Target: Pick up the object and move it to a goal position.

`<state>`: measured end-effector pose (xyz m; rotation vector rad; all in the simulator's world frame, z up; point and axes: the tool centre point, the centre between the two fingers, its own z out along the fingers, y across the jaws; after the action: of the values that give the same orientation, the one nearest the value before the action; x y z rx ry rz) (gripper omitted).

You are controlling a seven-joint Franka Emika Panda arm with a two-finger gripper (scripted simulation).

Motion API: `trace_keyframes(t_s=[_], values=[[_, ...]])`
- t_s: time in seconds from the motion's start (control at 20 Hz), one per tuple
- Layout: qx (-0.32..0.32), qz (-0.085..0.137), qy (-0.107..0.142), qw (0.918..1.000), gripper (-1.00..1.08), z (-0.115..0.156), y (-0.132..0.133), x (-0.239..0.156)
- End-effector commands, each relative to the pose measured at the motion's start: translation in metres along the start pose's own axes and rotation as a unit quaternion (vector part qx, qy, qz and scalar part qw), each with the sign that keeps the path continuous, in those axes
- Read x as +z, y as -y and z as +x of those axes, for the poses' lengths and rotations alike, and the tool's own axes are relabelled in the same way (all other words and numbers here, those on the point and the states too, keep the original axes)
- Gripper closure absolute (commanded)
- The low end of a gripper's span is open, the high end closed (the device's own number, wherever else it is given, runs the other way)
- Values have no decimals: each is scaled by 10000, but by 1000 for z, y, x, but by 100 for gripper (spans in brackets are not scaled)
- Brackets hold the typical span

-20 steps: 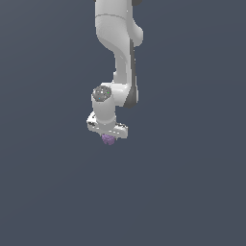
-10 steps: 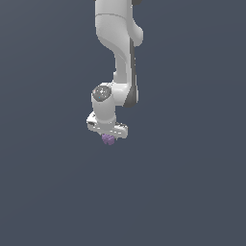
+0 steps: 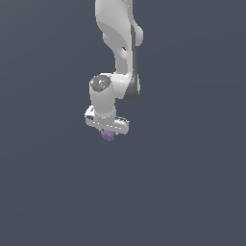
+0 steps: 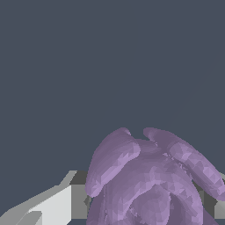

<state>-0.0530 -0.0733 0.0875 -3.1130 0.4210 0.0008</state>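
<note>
In the exterior view, one white arm (image 3: 117, 53), one gripper (image 3: 108, 130) and one purple object (image 3: 108, 136), all against a plain dark grey backdrop. Hangs from about twelve o'clock of the picture, bends at a rounded joint near the middle, then turns down into a short wrist with a grey cap facing the camera. Ends in a flat white hand bar, tilted slightly, lower toward four o'clock. Points the gripper at six o'clock, straight down. Tucked right under the bar, at six o'clock from the wrist, the object: a small, roundish lump, narrower than the bar, with no clear long axis at this size. Fingers too small and too hidden to make out here; nothing visible below the object.

In the wrist view, again a single object (image 4: 151, 180), now large: a cluster of elongated purple lobes fanning out from a common centre, reaching toward ten, twelve and two o'clock, roughly as wide as tall. On either side, one finger (image 4: 52, 204) in white and grey, touching the cluster's flank, and a grey sliver of the other at the opposite flank. Pinched on the object from both sides. Behind, only flat dark grey.
</note>
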Motion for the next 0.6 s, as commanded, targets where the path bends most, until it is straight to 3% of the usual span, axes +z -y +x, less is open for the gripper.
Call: trace_keyframes(t_s=[0.0,0.55], values=[[0,1,-5,10000,108,1,1,-20],[4,-3,-5,10000,108,9,8,-136]])
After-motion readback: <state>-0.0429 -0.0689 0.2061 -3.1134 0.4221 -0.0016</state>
